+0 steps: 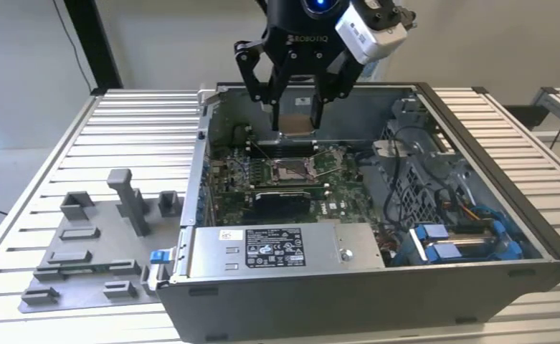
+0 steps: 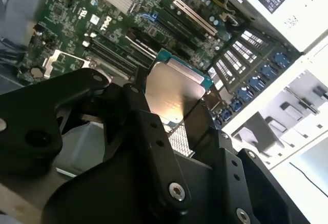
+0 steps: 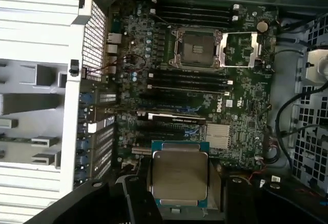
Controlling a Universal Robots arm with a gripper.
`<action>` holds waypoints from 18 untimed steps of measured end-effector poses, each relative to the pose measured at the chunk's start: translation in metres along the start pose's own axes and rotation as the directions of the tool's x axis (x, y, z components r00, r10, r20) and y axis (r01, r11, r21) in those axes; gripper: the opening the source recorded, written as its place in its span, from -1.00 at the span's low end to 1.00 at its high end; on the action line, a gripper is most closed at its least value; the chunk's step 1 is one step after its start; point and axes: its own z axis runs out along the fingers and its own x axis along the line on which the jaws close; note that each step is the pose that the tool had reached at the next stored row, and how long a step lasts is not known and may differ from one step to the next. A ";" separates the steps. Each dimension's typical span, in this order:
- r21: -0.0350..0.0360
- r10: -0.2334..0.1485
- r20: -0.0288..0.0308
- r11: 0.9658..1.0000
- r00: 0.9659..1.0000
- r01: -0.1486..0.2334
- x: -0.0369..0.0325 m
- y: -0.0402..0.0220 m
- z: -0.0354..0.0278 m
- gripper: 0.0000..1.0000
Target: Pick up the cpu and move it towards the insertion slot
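The gripper held the cpu pinched flat between its fingers. Below and beyond — toward six o'clock in the exterior view — lay the insertion slot, seemingly open and well apart from the chip.

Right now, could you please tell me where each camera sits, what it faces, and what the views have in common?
Exterior view: off the arm, raised, looking down into the open computer case; the pincer hangs above the case, holding the cpu.
First wrist view: on the arm, looking down at the motherboard; black fingers flank the cpu, with the slot beyond.
Second wrist view: on the arm, angled along the fingers at the cpu.
Shared: all three show the held cpu.
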 end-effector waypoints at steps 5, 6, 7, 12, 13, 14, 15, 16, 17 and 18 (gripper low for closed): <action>0.000 0.000 0.000 1.000 1.000 0.000 -0.0131 -0.0009 -0.0001 -1.00; 0.000 0.000 0.000 1.000 1.000 0.000 -0.0151 -0.0010 -0.0001 -1.00; 0.000 0.000 0.000 1.000 1.000 0.000 -0.0169 -0.0012 -0.0001 -1.00; 0.000 0.005 0.000 1.000 1.000 -0.005 -0.0215 -0.0015 0.0002 -1.00; 0.000 0.007 0.000 1.000 1.000 -0.007 -0.0228 -0.0015 0.0003 -1.00; 0.000 0.010 0.000 1.000 1.000 -0.010 -0.0241 -0.0016 0.0004 -1.00; 0.000 0.012 0.000 1.000 1.000 -0.012 -0.0252 -0.0017 0.0004 -1.00; 0.000 0.015 0.000 1.000 1.000 -0.015 -0.0262 -0.0018 0.0004 -1.00; 0.000 0.016 0.000 1.000 1.000 -0.016 -0.0269 -0.0019 0.0004 -1.00; 0.000 0.016 0.000 1.000 1.000 -0.016 -0.0272 -0.0019 0.0004 -1.00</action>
